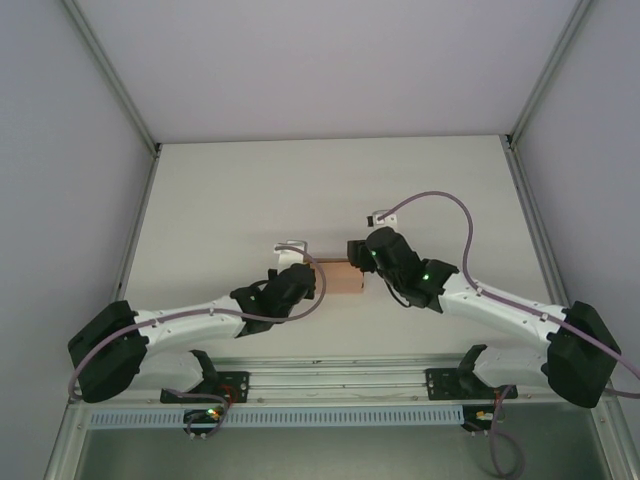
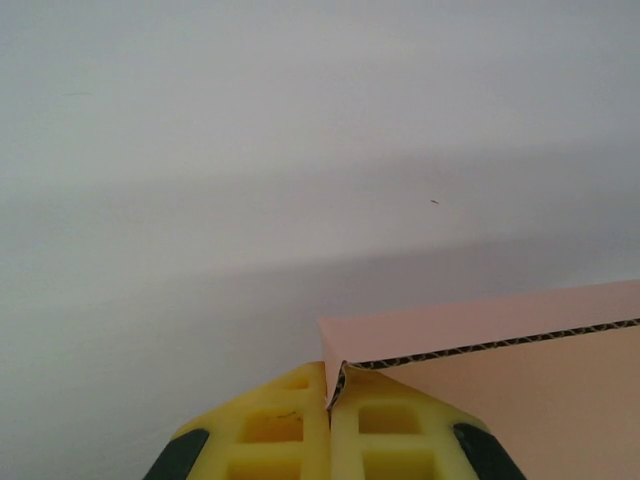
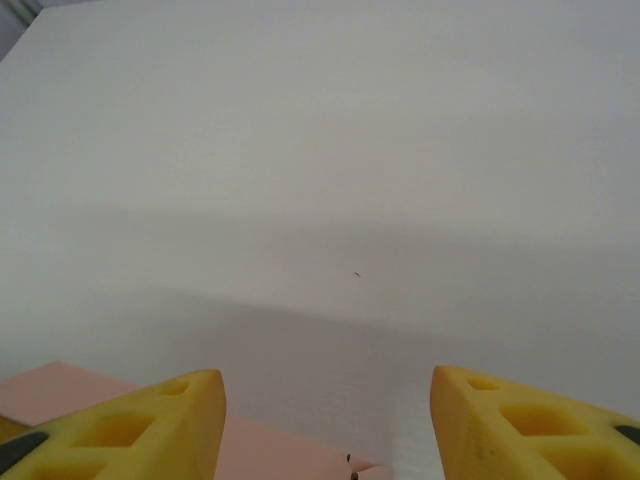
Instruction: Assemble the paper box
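The paper box (image 1: pixel 346 279) is a small salmon-pink card shape lying between my two arms near the table's front middle. My left gripper (image 2: pixel 330 385) is shut on the box's corner, with the corrugated edge of the paper box (image 2: pixel 480 335) pinched between its yellow fingers (image 2: pixel 275 420). From above, that left gripper (image 1: pixel 312 280) touches the box's left side. Beside the box's right side my right gripper (image 1: pixel 360 262) stands open. In its wrist view the right gripper (image 3: pixel 328 385) has its yellow fingers (image 3: pixel 150 425) wide apart, and the pink paper box (image 3: pixel 270 450) lies low between them, untouched.
The white table (image 1: pixel 330 190) stretches far behind the box, enclosed by a white back wall and metal frame posts (image 1: pixel 512 140) at the corners. An aluminium rail (image 1: pixel 340 385) runs along the near edge, carrying both arm bases.
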You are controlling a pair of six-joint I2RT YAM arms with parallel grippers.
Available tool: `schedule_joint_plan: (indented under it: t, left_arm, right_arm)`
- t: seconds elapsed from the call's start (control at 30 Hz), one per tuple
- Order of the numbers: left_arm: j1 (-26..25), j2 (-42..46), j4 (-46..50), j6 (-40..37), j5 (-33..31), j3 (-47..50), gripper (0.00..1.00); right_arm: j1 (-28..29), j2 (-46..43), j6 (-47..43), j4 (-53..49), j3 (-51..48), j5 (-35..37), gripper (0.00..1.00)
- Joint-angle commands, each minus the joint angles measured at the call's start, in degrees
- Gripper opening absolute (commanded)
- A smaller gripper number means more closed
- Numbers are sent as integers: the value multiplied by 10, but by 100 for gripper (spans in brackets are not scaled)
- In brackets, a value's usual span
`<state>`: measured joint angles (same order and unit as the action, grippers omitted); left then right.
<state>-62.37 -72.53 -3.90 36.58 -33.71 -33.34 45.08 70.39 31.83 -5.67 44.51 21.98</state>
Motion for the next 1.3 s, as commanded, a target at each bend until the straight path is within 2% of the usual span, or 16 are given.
schedule_joint_plan:
  t: [0.0, 0.3, 0.37, 0.43, 0.53, 0.6, 0.7, 0.83, 0.9, 1.03, 1.07, 1.13, 1.27]
  left_arm:
    - [-10, -21, 90, -22, 41, 31, 4]
    - [-16, 22, 65, -68, 43, 36, 17]
    - [-16, 39, 63, -74, 46, 36, 23]
    - [-16, 58, 60, -79, 54, 34, 38]
    - [-17, 85, 56, -92, 75, 28, 52]
    - [-17, 100, 62, -95, 79, 21, 57]
    - [-17, 119, 78, -91, 94, 5, 80]
    - [-5, 136, 126, -38, 95, -29, 100]
    - [28, 136, 169, 26, 113, -49, 100]
    - [136, 116, 155, 87, 285, -54, 100]
    - [152, 110, 142, 92, 308, -51, 100]
    - [174, 94, 128, 97, 336, -49, 100]
    - [186, 73, 113, 105, 369, -33, 97]
  right_arm:
    - [-2, 16, 35, -30, -8, -14, 54]
    - [-2, 40, 83, -27, -55, -38, 47]
    - [-2, 36, 94, -22, -66, -43, 46]
    - [-1, 32, 103, -12, -81, -48, 46]
    - [0, 29, 108, -10, -91, -44, 46]
    - [0, 26, 108, -11, -91, -44, 46]
    - [1, 25, 108, -7, -93, -45, 46]
    - [1, 25, 107, -7, -93, -45, 46]
    - [1, 24, 107, -6, -94, -46, 46]
    - [2, 25, 107, -3, -97, -48, 46]
    - [2, 25, 107, -2, -97, -48, 46]
    - [2, 27, 107, 1, -97, -48, 46]
    - [2, 28, 110, 1, -98, -49, 46]
